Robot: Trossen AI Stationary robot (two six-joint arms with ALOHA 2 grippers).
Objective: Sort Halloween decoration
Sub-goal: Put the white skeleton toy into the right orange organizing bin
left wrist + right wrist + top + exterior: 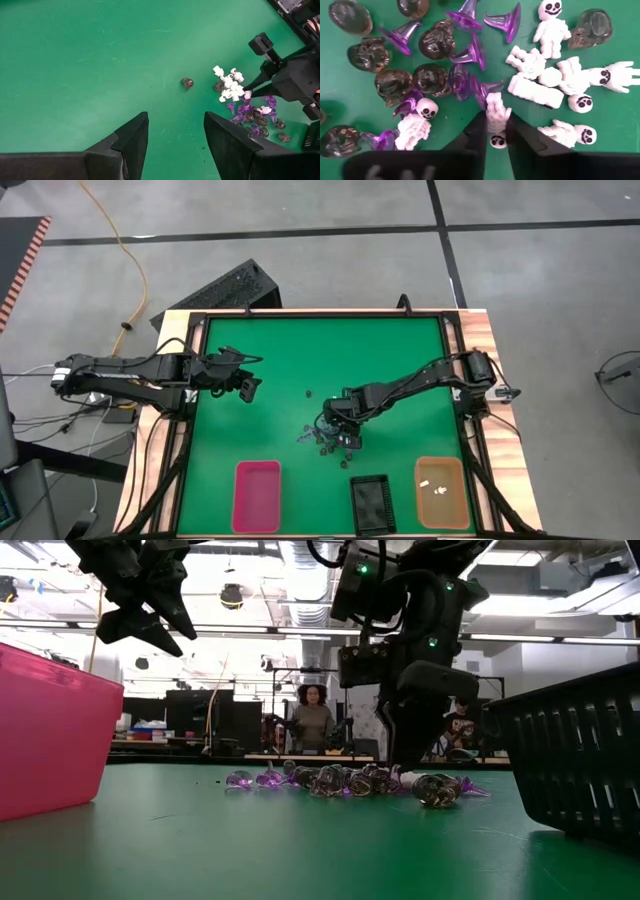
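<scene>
The Halloween trinkets lie in a pile (330, 438) on the green mat (300, 350): white skeletons (555, 80), purple witch hats (470, 50) and dark clear skulls (432, 42). My right gripper (337, 425) is down in the pile and shut on one white skeleton (496, 117); it also shows in the low view (405, 755). My left gripper (248, 387) hangs open and empty above the mat's left part, well away from the pile (245, 100). One dark skull (187, 82) lies alone on the mat. My right gripper pinches a white skeleton's body (496, 107) between its two fingertips (479, 125), coming from above and pointing down. The skeleton lies along the gap, its head (496, 141) back between the fingers. It is level with the pile; it is not lifted.
Three trays stand along the mat's near edge: pink (257, 496) at left, black (372, 502) in the middle, orange (441, 492) at right with a few white pieces in it. A person (313, 718) stands in the room beyond the table.
</scene>
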